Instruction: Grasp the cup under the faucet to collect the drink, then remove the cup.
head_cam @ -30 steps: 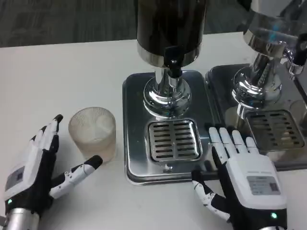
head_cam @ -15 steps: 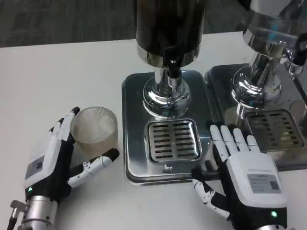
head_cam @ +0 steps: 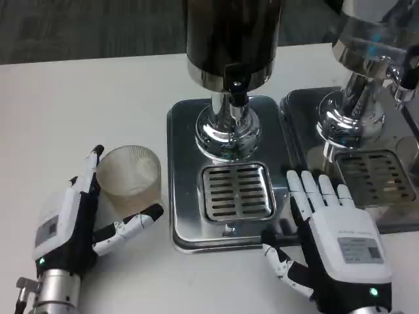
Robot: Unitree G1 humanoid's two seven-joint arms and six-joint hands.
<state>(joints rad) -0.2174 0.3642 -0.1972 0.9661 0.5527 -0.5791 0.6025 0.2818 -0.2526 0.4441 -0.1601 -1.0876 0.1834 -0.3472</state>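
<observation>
Early stage of the task. The ribbed translucent plastic cup (head_cam: 131, 178) stands empty on the white counter (head_cam: 85, 98), left of the steel drip tray (head_cam: 180, 131) and not yet beneath the black faucet (head_cam: 237, 91) of the dark cylindrical drink dispenser (head_cam: 232, 39). The left hand (head_cam: 75, 216) brackets the cup, fingers at its left side and thumb near its front, spread wide; firm contact cannot be told. The right hand (head_cam: 330, 229) lies flat and empty by the tray's near right corner. Grasping, filling and removal all remain.
</observation>
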